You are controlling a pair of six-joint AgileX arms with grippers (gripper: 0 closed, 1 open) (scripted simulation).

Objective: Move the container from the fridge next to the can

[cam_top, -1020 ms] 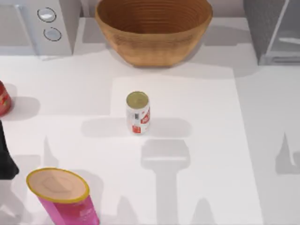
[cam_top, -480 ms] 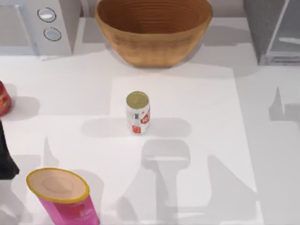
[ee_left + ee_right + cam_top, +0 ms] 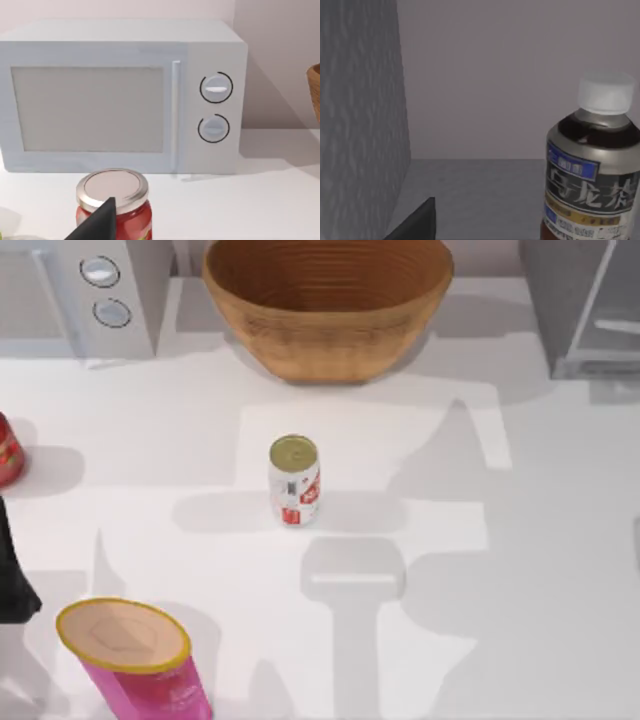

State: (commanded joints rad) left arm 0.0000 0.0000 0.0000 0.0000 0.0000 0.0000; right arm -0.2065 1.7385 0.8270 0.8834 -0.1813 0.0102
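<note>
The can [image 3: 294, 480], white with red markings and a dull gold top, stands upright mid-table. The fridge [image 3: 560, 300], dark grey with a pale door panel, sits at the back right. In the right wrist view the container [image 3: 592, 170], a slim bottle with a white cap, dark contents and a grey-blue label, stands upright on the fridge's grey shelf [image 3: 480, 195]. A dark part of my right gripper [image 3: 415, 222] pokes in, apart from the bottle. My left arm [image 3: 10, 580] is parked at the left edge, and its gripper [image 3: 100, 222] overlaps a red jar.
A light grey microwave [image 3: 80, 290] with two knobs stands at the back left and a woven bowl [image 3: 328, 300] at the back middle. A red jar [image 3: 5, 450] with a silver lid [image 3: 112, 186] sits at the left edge. A pink canister [image 3: 135, 660] stands front left.
The right arm's shadow has swept across the right side of the table toward the fridge. The can, the canister and the left arm have stayed put.
</note>
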